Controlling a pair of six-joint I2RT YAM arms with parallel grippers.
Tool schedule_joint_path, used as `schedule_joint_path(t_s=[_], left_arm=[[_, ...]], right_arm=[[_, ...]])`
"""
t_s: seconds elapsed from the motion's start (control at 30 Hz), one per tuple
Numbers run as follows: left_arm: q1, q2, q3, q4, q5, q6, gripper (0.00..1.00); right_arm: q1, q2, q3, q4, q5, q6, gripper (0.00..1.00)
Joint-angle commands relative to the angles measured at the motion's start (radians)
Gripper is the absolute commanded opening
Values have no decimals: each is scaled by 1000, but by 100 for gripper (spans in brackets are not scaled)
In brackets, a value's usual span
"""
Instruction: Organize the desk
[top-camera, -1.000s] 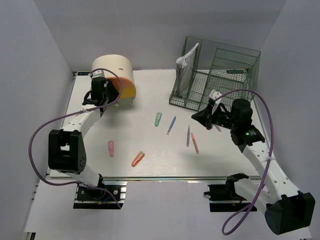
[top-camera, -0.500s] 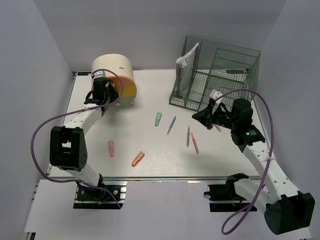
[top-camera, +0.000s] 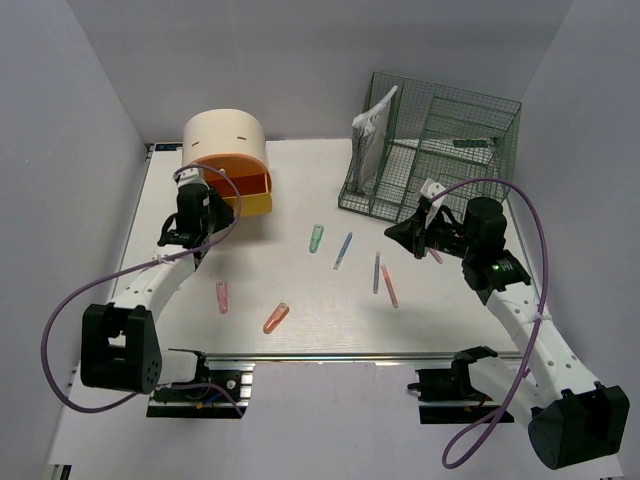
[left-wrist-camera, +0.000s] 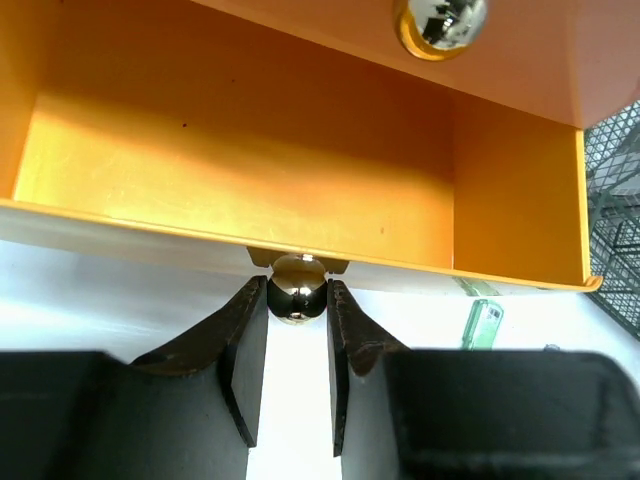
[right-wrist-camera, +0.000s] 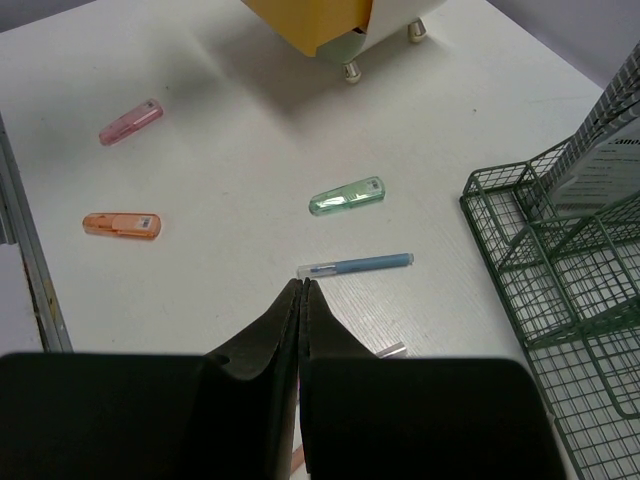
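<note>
The desk (top-camera: 320, 300) is the white tabletop filling the middle of the scene, with both arm bases at its near edge. It is rigid and fixed and is not itself gripped; handling concerns what lies on it. The green marker (top-camera: 317, 238), blue pen (top-camera: 343, 250), pink marker (top-camera: 222, 297) and orange marker (top-camera: 276, 318) are probably light, stiff, smooth plastic and liable to roll, so each should be taken across mid-barrel. The orange drawer (top-camera: 245, 185) of the round drawer box (top-camera: 225, 135), at the far left, stands open and is best handled by its drawer knob (left-wrist-camera: 296, 288). The left wrist view alone shows the left gripper (left-wrist-camera: 297, 300) with its fingers clamped on that knob, and the drawer interior bare; the top view does not resolve this contact. The right wrist view alone shows the right gripper (right-wrist-camera: 302, 285) with fingers pressed together and nothing between them, just near of the blue pen. Only the top view shows the green wire rack (top-camera: 440, 150) at the far right in full.
</note>
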Motion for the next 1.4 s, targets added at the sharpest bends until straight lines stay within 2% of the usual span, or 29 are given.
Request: schedule_joint_path(t_s=[0.0, 0.1, 0.2, 0.23, 0.4, 0.5, 0.6, 0.63, 0.7, 0.73, 0.8, 0.83, 1.0, 1.03, 1.1, 1.13, 1.17, 1.2, 1.27, 1.37], left_arm=[[9, -56, -12, 28, 4, -14, 34], [9, -38, 11, -15, 8, -5, 57], [9, -41, 24, -39, 5, -2, 64], [9, -47, 27, -44, 4, 1, 71], [9, -117, 19, -105, 4, 24, 74], [9, -175, 13, -176, 18, 16, 69], [9, -237, -7, -254, 27, -4, 51], [9, -290, -34, -268, 27, -35, 38], [9, -364, -70, -309, 38, -85, 27], [18, -375, -90, -332, 36, -103, 15], [18, -377, -90, -436, 35, -147, 4], [18, -363, -84, -472, 32, -168, 0], [18, -303, -77, -681, 59, -272, 0], [18, -295, -81, -707, 62, -277, 1], [18, -300, -107, -719, 45, -284, 16], [18, -304, -116, -721, 29, -287, 24], [18, -306, -130, -733, 0, -292, 42], [18, -306, -134, -733, -13, -293, 46], [18, -305, -157, -733, -27, -294, 60], [18, -286, -177, -724, -36, -297, 66]], right_arm=[[-5, -6, -4, 18, -23, -4, 0], [-7, -6, -4, 18, -26, -5, 0], [-13, -7, -6, 18, -26, -2, 0], [-16, -9, -6, 21, -28, -2, 0], [-18, -6, -7, 21, -37, -4, 0], [-21, -6, -4, 18, -39, -4, 0], [-21, -7, -6, 18, -37, -5, 0], [-21, -7, -6, 18, -37, -5, 0], [-21, -9, -6, 18, -35, -5, 0], [-21, -7, -6, 18, -35, -5, 0], [-19, -9, -4, 18, -37, -5, 0], [-22, -10, -4, 18, -37, -5, 0], [-27, -13, -6, 18, -35, -5, 0], [-30, -15, -4, 18, -35, -5, 0], [-30, -18, -4, 17, -35, -7, 0], [-30, -18, -4, 18, -37, -4, 0], [-31, -21, -4, 18, -35, -4, 0], [-36, -24, -4, 18, -37, -5, 0], [-39, -29, -4, 18, -38, -2, 0], [-41, -30, -4, 18, -45, -1, 0]])
